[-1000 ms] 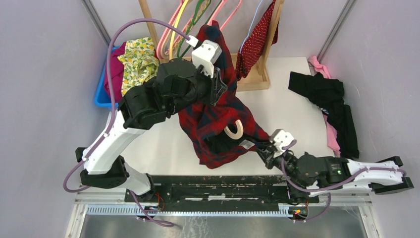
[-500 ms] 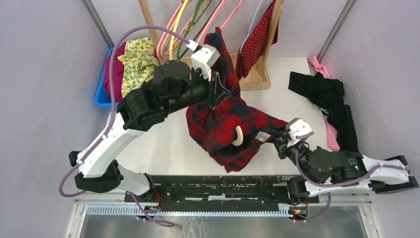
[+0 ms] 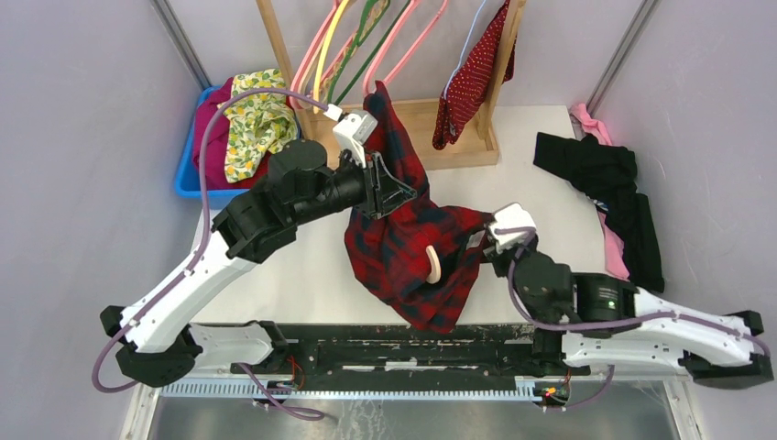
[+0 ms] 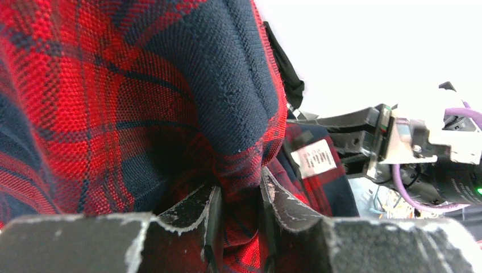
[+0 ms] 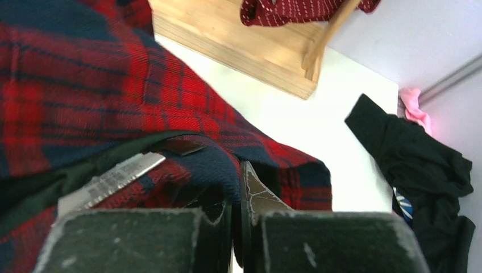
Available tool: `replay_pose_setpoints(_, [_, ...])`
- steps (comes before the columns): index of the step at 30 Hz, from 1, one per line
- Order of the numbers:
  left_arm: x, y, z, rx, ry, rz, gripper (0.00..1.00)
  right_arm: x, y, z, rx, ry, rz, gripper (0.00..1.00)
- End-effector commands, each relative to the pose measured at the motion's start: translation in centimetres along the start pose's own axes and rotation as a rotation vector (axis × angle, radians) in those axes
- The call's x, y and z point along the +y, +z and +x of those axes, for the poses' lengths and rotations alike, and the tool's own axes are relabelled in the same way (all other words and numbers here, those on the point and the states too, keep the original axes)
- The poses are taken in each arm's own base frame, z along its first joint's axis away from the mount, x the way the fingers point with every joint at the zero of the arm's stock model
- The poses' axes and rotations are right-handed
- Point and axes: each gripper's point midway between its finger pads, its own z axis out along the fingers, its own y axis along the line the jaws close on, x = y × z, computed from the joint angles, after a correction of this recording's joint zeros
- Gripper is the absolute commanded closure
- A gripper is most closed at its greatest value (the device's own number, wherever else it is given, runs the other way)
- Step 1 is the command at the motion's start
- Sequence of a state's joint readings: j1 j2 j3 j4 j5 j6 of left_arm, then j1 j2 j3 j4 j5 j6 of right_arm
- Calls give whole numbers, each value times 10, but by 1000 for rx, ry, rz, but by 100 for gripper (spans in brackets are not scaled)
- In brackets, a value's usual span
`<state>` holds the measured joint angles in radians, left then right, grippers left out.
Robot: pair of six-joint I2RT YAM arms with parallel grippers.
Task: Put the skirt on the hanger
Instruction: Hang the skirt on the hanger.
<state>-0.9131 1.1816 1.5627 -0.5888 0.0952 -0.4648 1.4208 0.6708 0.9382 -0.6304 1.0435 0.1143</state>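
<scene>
Top view: skirt [image 3: 469,81] hangs on the wooden rack [image 3: 458,147] at 12 o'clock, well apart from both arms. The wrist views show the grips: left gripper [image 4: 239,196] and right gripper [image 5: 236,193] each pinch a fold of the plaid garment [image 3: 403,252].

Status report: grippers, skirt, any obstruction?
Left gripper shut on plaid garment. Right gripper likewise. Skirt hangs at wooden rack, untouched. Obstruction: that garment, held between both.

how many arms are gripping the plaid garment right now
2. Left fingers pinch a fold of the plaid garment near the rack; right fingers pinch its edge by the label.
</scene>
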Motion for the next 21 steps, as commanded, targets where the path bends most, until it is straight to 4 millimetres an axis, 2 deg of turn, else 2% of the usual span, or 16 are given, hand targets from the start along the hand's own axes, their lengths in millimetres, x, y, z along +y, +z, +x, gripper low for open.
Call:
replay_pose_setpoints(1, [-26,-15,-32,-146,-60,156,97,11,25,-6,11,72,-49,98])
replay_pose_setpoints(9, [-8,-24,-26,-268,-100,243,97,37,74,8,68,177,-187,98])
replay_pose_setpoints(13, [3,-25,-19,-318,-129,288,97,48,95,22,101,245,-278,98])
replay_pose_setpoints(18, [8,-27,-7,-381,-180,384,97,62,117,40,151,331,-399,98])
replay_pose_setpoints(21, [7,-32,0,-428,-198,455,97,62,129,52,193,367,-416,98])
